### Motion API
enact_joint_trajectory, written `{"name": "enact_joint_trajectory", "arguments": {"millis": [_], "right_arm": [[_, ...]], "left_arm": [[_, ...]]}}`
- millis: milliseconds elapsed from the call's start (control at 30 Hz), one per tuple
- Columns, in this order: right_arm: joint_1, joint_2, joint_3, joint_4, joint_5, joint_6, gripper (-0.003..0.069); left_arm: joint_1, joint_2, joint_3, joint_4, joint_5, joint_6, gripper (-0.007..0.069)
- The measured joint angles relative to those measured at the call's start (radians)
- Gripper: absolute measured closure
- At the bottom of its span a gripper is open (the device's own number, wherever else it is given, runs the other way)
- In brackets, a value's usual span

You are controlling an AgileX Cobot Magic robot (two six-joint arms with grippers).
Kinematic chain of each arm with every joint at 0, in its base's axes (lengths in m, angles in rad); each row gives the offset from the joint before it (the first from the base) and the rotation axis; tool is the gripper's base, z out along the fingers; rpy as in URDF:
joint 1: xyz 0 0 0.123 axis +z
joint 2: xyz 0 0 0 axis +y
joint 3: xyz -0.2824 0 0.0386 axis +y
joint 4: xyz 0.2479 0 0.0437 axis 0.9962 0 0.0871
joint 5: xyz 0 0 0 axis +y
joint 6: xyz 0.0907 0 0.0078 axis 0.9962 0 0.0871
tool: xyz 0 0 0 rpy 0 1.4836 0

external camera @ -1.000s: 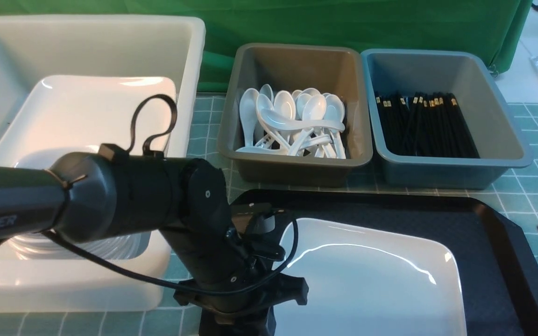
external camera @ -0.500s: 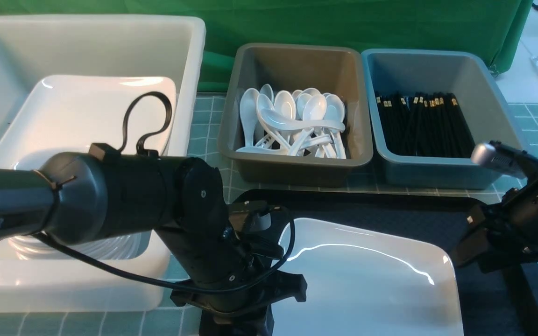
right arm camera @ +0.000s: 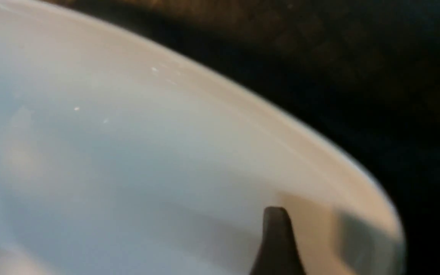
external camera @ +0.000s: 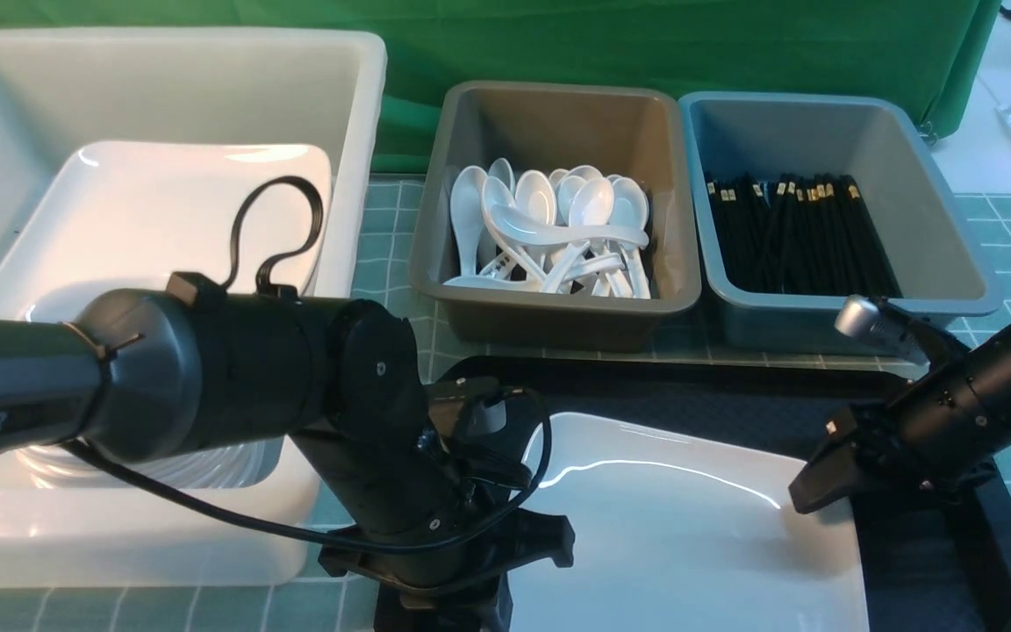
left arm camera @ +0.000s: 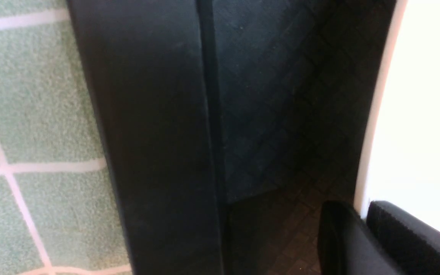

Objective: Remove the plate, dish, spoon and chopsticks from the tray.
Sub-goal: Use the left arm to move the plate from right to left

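R gripper [external camera: 813, 487] now moves in on plate [external camera: 690, 527] right edge, jaws wide & empty; L gripper [left arm camera: 363, 217] pinches left rim, but will let go next.

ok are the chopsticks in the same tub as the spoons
No, the chopsticks lie in the blue tub, while the spoons are heaped in the grey tub beside it.

Green backdrop [external camera: 646, 44], teal checked tablecloth [external camera: 387, 263]
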Motion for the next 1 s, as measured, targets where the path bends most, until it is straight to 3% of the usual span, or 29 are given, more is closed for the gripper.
{"name": "enact_joint_trajectory", "arguments": {"millis": [67,233,267,467,533,567,633,800,1000], "right_arm": [[0.009,0.003,-0.002,0.005,0.001,-0.007,0.0183],[0.031,0.012,-0.002,-0.006,-0.03,-0.024,0.048],[0.031,0.012,-0.002,-0.003,-0.029,-0.029,0.0492],[0.031,0.012,-0.002,0.008,-0.026,-0.029,0.0488],[0.031,0.012,-0.002,0.01,-0.024,-0.029,0.0489],[0.032,0.012,-0.002,0.015,-0.023,-0.029,0.0491],[0.033,0.012,-0.002,0.017,-0.023,-0.029,0.0494],[0.033,0.012,-0.002,0.02,-0.024,-0.028,0.0496],[0.033,0.012,-0.002,0.024,-0.027,-0.027,0.0499]], "left_arm": [[0.0,0.0,0.0,0.0,0.0,0.0,0.0583],[0.0,0.0,0.002,0.013,0.008,-0.007,0.0582],[0.001,0.001,0.003,0.026,0.008,-0.009,0.0579],[0.001,0.003,0.004,0.038,0.01,0.003,0.0517],[0.001,0.003,0.004,0.037,0.006,0.007,0.0456],[0.001,0.003,0.003,0.028,0.002,0.007,0.037],[0.001,0.002,-0.01,0.026,0.012,0.007,0.0268],[0.0,-0.019,-0.081,0.081,0.069,-0.024,0.0123],[0.0,-0.095,-0.197,0.196,0.148,-0.102,0.0082]]}}
